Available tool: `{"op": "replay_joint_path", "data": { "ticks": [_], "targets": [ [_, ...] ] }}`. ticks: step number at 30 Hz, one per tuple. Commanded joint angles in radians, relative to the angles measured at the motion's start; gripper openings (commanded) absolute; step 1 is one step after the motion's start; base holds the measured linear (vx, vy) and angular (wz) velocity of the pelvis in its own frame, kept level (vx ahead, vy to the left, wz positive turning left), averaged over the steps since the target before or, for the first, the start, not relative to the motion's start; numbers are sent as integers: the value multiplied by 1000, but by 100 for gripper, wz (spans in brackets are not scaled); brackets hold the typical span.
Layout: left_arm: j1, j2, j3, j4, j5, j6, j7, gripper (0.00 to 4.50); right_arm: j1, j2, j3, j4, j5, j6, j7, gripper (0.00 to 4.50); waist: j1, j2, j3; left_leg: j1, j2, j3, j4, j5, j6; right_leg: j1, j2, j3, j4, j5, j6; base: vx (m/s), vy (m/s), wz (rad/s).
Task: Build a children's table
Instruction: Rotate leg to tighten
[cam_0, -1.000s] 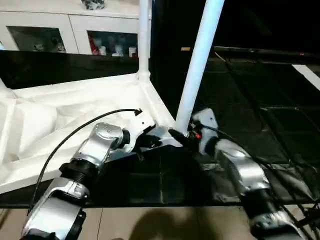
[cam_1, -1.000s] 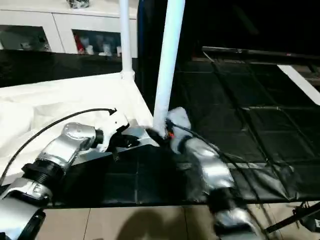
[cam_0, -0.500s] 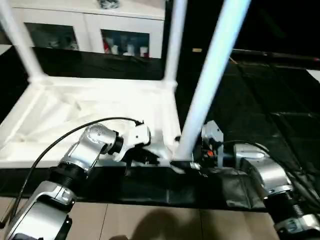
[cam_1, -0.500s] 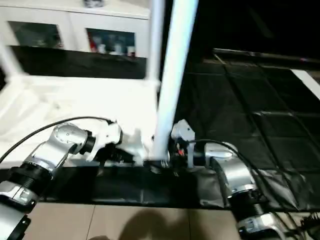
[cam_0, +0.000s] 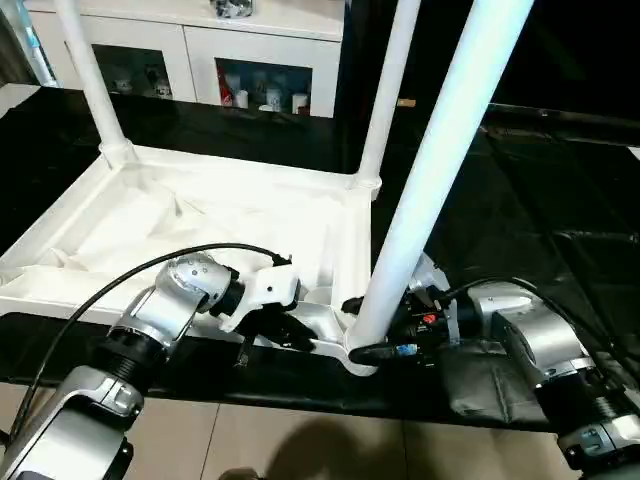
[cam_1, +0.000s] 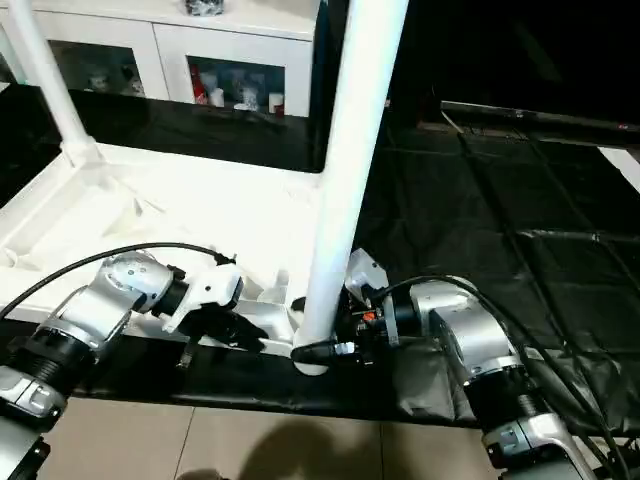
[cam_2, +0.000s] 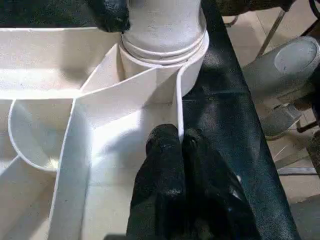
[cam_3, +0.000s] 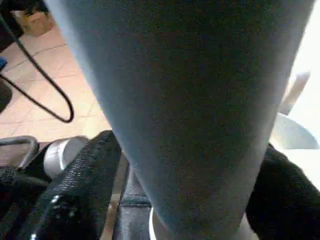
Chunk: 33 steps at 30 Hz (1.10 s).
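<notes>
Since a second ago the near leg (cam_0: 430, 190) stands straighter in its corner socket. Right claw (cam_0: 372, 328) grips its base; left claw (cam_2: 175, 150), closed, presses the upturned tabletop's (cam_0: 200, 215) rim on the black-covered table.

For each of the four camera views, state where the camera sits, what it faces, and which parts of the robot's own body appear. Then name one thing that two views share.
Left and right eye views: on the head, looking forward and down at the upturned table top; silver forearms, left gripper, right gripper.
Left wrist view: along shut fingers pressing the rim beside the corner socket.
Right wrist view: close against the near leg, its fingers either side.
Shared: that near leg, seated in the socket.
</notes>
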Motion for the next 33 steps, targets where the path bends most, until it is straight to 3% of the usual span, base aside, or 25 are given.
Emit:
{"op": "replay_joint_path", "data": {
  "ticks": [1,8,15,30,33],
  "targets": [
    [12,-6,-48,-26,20,-18,-39,0,-15,-12,4,14,-11,-1,5,326,-5,1,-61,15,89,-39,-71,-167,23,41,-128,81,-76,-337,-134,0,0,0],
    [17,-7,-44,-28,15,-18,-30,0,-12,-4,-14,23,-2,-7,3,272,-5,4,-64,13,89,-38,-70,-157,23,43,-126,81,-70,-286,-148,0,0,0],
    [12,-13,-42,-15,19,-24,-18,0,-9,-3,-10,21,11,1,17,230,-4,2,-62,15,89,-38,-70,-169,20,43,-127,80,-74,-316,-142,0,0,0],
    [15,-14,-32,-11,22,-19,5,0,9,9,0,-2,17,17,15,216,-3,-1,-63,14,88,-38,-69,-158,26,42,-126,80,-72,-318,-136,0,0,0],
    [14,-17,-25,-6,23,-12,22,0,15,14,1,-10,20,21,9,216,-3,3,-63,14,89,-39,-69,-157,25,42,-126,80,-71,-315,-137,0,0,0]
  ]
}}
